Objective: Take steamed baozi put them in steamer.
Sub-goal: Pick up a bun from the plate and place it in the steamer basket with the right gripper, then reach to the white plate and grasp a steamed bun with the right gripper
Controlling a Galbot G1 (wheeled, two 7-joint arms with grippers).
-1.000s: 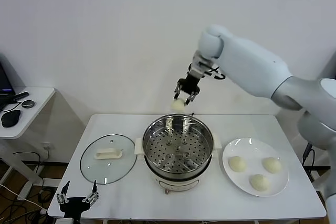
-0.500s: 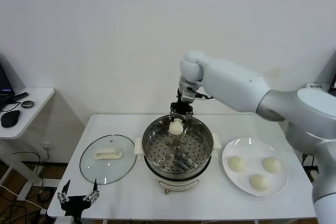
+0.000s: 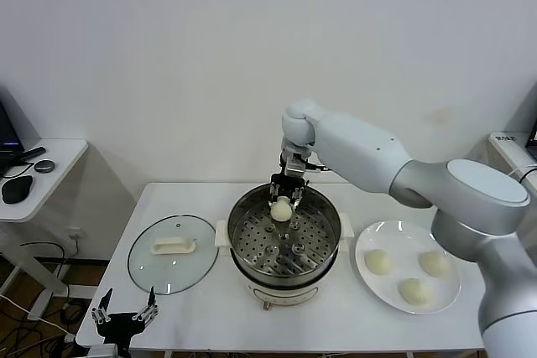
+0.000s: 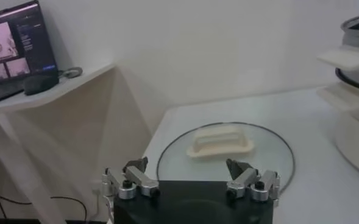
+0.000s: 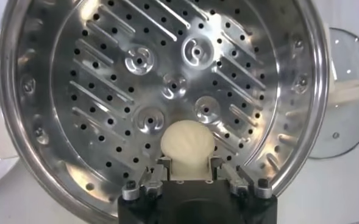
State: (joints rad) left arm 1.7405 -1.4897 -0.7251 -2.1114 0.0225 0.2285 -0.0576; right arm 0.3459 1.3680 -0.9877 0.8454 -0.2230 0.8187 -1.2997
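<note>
My right gripper (image 3: pixel 284 199) is shut on one cream-white baozi (image 3: pixel 280 210) and holds it inside the far part of the steel steamer (image 3: pixel 246 245), above its perforated floor. In the right wrist view the baozi (image 5: pixel 187 142) sits between the fingers (image 5: pixel 164 162) over the steamer floor (image 5: pixel 136 79). Three more baozi (image 3: pixel 379 262) (image 3: pixel 435 263) (image 3: pixel 414 291) lie on the white plate (image 3: pixel 370 285) to the right of the steamer. My left gripper (image 3: pixel 124 318) is open and empty, parked low off the table's front left corner.
A round glass lid (image 3: pixel 172 253) with a white handle lies on the table left of the steamer; it also shows in the left wrist view (image 4: pixel 223 141). A side table (image 3: pixel 33 165) with dark items stands at the far left.
My right gripper has come down from above and behind the steamer, carrying the baozi into the steamer's far part. The left arm has not moved.
</note>
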